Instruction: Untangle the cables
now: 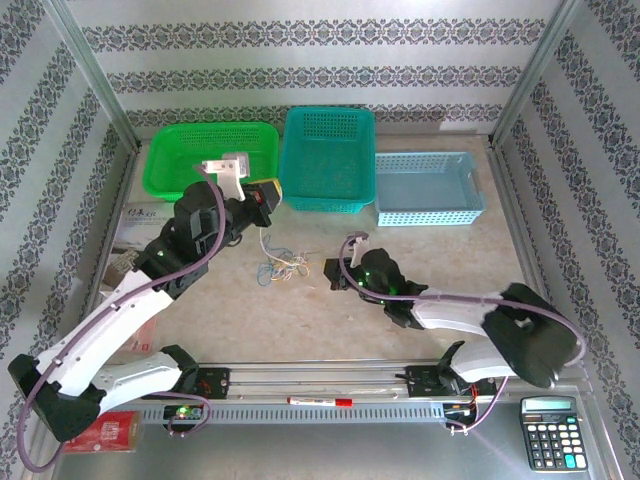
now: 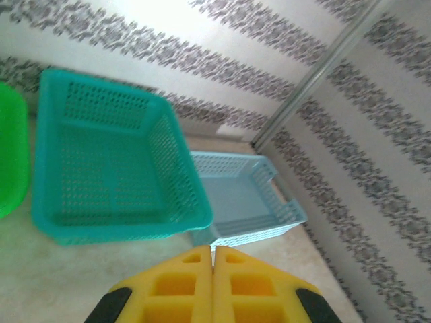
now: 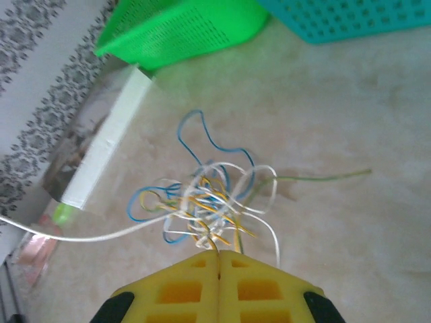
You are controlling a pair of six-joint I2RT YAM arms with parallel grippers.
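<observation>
The cables (image 3: 212, 202) are yet to be untangled, a yellow strand pinched by the right tool (image 3: 217, 254), the left tool (image 2: 213, 249) pressed together.

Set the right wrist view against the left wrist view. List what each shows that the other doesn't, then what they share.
Right wrist's extras: the cables in a tangle, a strand running into the shut right gripper, and a white box. Left wrist's extras: the light blue basket, a metal post and the shut left gripper. Shared: the green basket, the teal basket, the table and the patterned wall.
</observation>
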